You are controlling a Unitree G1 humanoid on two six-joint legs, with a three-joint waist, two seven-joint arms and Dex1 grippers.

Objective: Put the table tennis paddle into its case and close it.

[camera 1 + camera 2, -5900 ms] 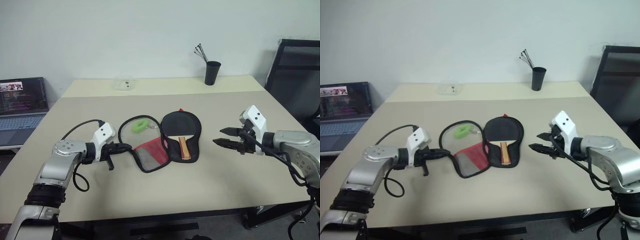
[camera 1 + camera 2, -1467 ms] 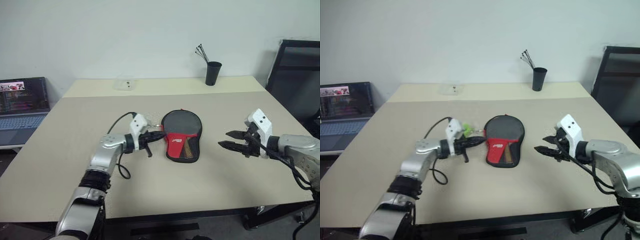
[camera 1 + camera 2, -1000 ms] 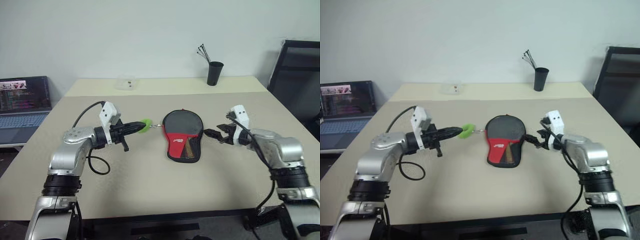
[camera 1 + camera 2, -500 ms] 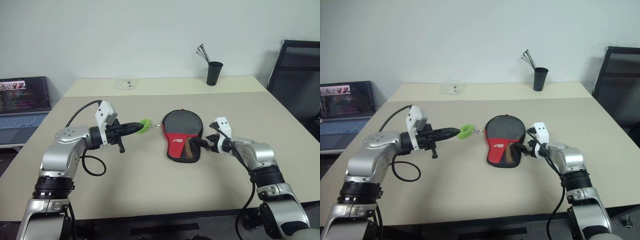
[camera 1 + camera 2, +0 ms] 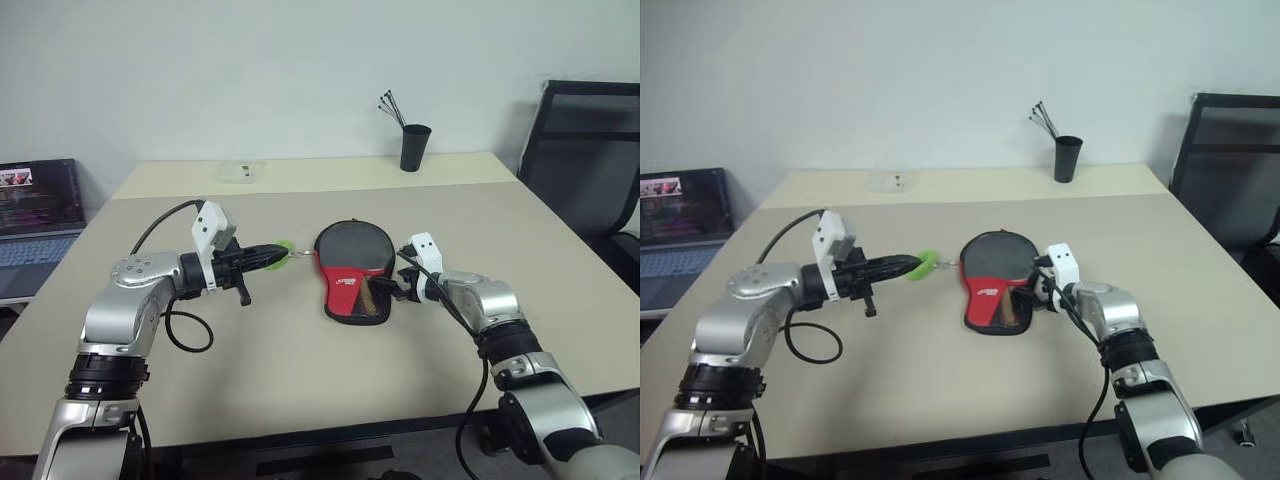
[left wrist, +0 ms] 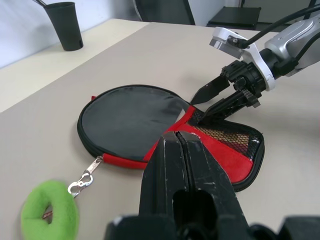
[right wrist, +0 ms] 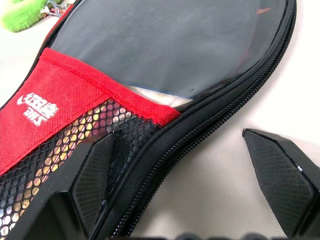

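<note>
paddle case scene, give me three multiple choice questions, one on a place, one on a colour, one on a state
1. Where is the black cup?
A. at the table's far edge
B. on the case
C. beside the laptop

2. What colour is the ring clipped to the case?
A. blue
B. green
C. white

3. How are the right gripper fingers?
A. shut on the ring
B. shut on nothing
C. open, astride the case edge

Answers: A, it stands far behind the case; B, the ring is bright green; C, one finger lies on the mesh, the other on the table.

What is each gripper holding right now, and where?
Nothing: left gripper is shut beside the green ring; right gripper, open, straddles the case edge.
</note>
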